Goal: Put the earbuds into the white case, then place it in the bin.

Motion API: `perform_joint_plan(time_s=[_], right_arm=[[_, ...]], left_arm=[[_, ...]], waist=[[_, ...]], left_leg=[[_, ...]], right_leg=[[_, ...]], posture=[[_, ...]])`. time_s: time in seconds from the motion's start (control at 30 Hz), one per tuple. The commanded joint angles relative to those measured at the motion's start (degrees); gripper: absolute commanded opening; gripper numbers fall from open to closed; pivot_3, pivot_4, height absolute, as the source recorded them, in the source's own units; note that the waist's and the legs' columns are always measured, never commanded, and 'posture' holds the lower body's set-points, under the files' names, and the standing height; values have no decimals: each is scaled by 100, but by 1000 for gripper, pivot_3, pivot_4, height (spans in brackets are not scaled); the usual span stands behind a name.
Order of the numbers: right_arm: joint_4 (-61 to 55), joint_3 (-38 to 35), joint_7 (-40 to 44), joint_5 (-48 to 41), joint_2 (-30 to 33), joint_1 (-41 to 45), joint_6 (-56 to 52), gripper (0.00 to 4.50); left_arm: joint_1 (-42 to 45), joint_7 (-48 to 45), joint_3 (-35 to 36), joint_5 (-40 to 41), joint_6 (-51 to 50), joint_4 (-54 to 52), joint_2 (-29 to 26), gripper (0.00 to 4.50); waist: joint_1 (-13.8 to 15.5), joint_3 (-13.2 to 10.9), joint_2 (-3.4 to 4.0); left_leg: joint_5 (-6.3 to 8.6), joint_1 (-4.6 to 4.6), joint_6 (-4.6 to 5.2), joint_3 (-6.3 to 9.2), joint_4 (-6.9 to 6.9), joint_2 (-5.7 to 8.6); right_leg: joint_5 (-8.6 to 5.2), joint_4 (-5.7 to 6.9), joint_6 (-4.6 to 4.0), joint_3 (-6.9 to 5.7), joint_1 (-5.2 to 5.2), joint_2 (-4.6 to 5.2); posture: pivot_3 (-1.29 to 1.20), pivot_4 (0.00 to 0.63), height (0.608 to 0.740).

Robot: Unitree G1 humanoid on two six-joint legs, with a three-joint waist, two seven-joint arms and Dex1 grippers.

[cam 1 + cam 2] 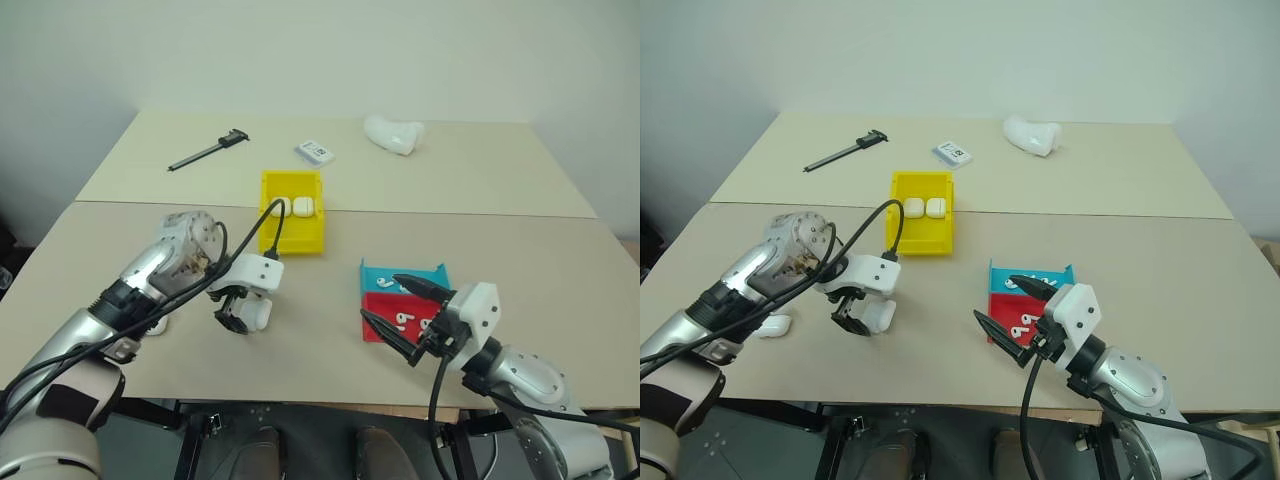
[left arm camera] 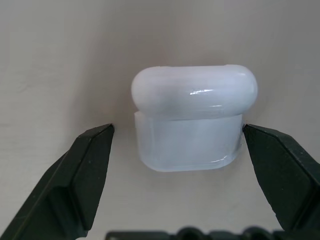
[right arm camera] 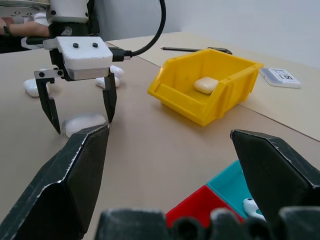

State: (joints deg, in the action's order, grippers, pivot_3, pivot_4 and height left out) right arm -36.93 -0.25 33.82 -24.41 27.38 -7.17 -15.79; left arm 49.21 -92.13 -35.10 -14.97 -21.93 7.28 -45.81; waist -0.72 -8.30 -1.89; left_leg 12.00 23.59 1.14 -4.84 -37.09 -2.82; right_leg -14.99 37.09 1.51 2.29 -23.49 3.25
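**Beige desk against a plain white wall**

Beige desk, two tops butted. Left tool spread wide, straddling the white case. Yellow bin behind. Right tool wide, empty, over the red tray holding earbuds.

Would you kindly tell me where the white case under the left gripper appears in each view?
Left eye: white case on the table, lower left of centre, under the left gripper.
Right eye: same spot, left of centre.
Left wrist: centre, between the open fingers.
Right wrist: left of centre, below the left gripper.
Shared landmark: the yellow bin, beyond the case in the eye views.
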Motion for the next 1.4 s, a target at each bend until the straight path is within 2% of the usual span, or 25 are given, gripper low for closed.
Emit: perform_joint_plan(time_s=[0.03, 0.1, 0.2, 0.23, 0.43, 0.6, 0.77, 0.87, 1.03, 1.4], right_arm=[[-70, -38, 31, 8, -44, 23, 207, 4500], [-76, -44, 34, 11, -44, 16, 213, 4500], [-101, -62, 39, 5, -34, 2, 203, 4500], [-113, -63, 35, 6, -31, 5, 193, 4500], [-156, -136, 70, -37, 16, 4, 150, 4500], [-222, -190, 81, -101, 98, 120, 12, 4500], [-224, -162, 76, -160, 140, 311, -134, 4500], [-221, -138, 53, -186, 150, 411, -196, 4500], [-276, -143, 19, -221, 145, 425, -256, 4500], [-401, -126, -120, -198, 90, 309, -285, 4500]], left_arm=[[-106, -37, -9, 108, -127, -320, -86, 4297], [-208, -27, 30, 56, -137, -377, -78, 3903], [-298, 50, 73, -7, -202, -422, -76, 2957], [-310, 73, 104, -4, -242, -423, -75, 2783], [-369, 212, 338, 84, -274, -452, -135, 2781], [-386, 442, 834, 391, -390, -433, -143, 2781], [-750, 553, 792, 350, 347, -455, -346, 2781], [-867, 558, 662, 256, 347, -499, -295, 2781], [-792, 658, 560, 115, 305, -373, -71, 4424], [-403, 348, 506, -50, 784, 148, -87, 4466]], waist=[[2, 0, 0], [2, 1, 1], [-2, 1, 2], [-3, 1, 2], [-2, 1, 2], [1, 1, 1], [-11, 2, 3], [5, 3, 4], [31, 11, 14], [8, 12, 17]], left_leg=[[0, -2, 0, 0, 0, 0], [0, -4, 0, -1, -1, 0], [0, -14, 0, -1, 0, 0], [0, -19, 0, -2, 0, 0], [0, -29, 0, -2, 0, 0], [0, -26, 0, -1, 0, -1], [0, -30, 0, -2, 1, -1], [0, -27, 0, -2, 1, -2], [0, -34, 0, -5, 0, 1], [0, -33, 0, -4, 0, 1]], right_leg=[[0, 1, 0, 1, 1, 1], [0, 1, 0, 1, 2, 1], [0, 1, 0, 4, 11, 0], [0, 1, 0, 4, 14, 0], [0, 2, 0, 4, 23, 0], [0, 1, 0, 4, 21, 0], [0, 2, 0, 7, 22, 0], [0, 1, -1, 4, 23, 0], [0, 1, 0, 3, 30, 2], [0, 2, 0, 5, 28, 1]], posture=[[0, 150, 740], [0, 150, 740], [0, 150, 740], [0, 150, 740], [0, 150, 740], [0, 150, 740], [0, 150, 740], [0, 150, 740], [0, 150, 740], [0, 150, 740]])
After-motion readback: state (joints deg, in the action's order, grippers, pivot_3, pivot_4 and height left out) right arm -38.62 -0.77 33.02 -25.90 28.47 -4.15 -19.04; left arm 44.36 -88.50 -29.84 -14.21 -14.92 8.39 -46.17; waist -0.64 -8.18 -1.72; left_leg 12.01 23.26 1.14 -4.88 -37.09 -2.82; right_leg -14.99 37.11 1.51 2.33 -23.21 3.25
